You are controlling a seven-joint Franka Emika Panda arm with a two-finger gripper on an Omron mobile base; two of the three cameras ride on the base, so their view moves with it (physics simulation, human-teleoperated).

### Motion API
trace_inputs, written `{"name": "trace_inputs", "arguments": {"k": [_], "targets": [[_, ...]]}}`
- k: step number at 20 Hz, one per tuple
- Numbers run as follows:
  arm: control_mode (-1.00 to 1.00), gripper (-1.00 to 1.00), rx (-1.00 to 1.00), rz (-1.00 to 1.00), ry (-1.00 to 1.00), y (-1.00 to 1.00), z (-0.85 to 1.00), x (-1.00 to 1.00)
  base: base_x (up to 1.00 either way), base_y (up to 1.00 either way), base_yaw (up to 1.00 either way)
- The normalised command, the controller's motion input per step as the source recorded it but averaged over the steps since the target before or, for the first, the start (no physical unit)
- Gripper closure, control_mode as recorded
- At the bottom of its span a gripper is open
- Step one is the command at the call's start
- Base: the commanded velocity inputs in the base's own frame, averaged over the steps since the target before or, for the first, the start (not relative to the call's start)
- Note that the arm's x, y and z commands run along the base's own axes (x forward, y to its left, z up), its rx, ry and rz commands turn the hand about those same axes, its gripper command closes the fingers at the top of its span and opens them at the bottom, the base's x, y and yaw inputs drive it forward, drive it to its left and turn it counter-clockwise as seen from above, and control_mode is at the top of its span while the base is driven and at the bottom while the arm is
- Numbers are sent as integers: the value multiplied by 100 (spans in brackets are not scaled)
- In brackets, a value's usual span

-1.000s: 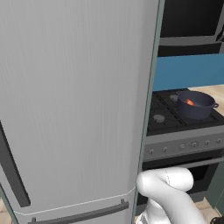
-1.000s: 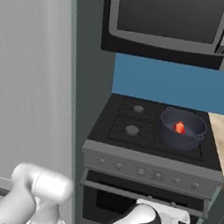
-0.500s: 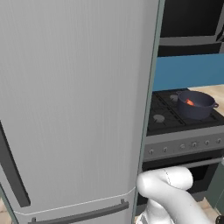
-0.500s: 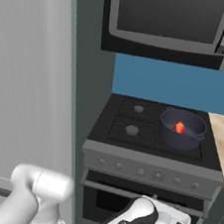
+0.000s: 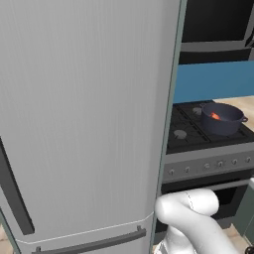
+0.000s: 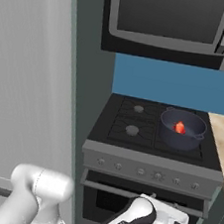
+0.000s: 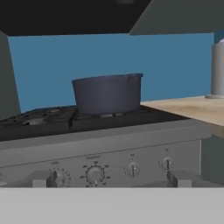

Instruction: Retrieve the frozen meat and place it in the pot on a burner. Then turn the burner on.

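With the frozen meat [image 6: 180,127] already lying inside the pot [image 6: 182,128], which sits on the burner [image 6: 180,142] at about four o'clock of the stove top [image 6: 131,131], the placing step looks done and the knob step is in hand. Low before the oven front, the gripper [image 7: 111,180] faces the row of control knobs [image 7: 95,174] with its jaws spread fully wide, holding nothing. Next, I judge, it must pick the knob that governs the pot's burner, close on it squarely and twist; which knob that is cannot be told.
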Motion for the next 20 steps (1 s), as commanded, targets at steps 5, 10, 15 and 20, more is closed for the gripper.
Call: {"name": "trace_inputs", "arguments": {"k": [5,10,15,20], "targets": [[-100,-100,-1,0,0,-8,-19,17,0,0,0],[-100,-100,0,0,0,-11,-15,22,0,0,0],[-100,-100,0,0,0,-5,-2,9,0,0,0],[-100,-100,0,0,-1,-12,-1,15,0,0,0]]}}
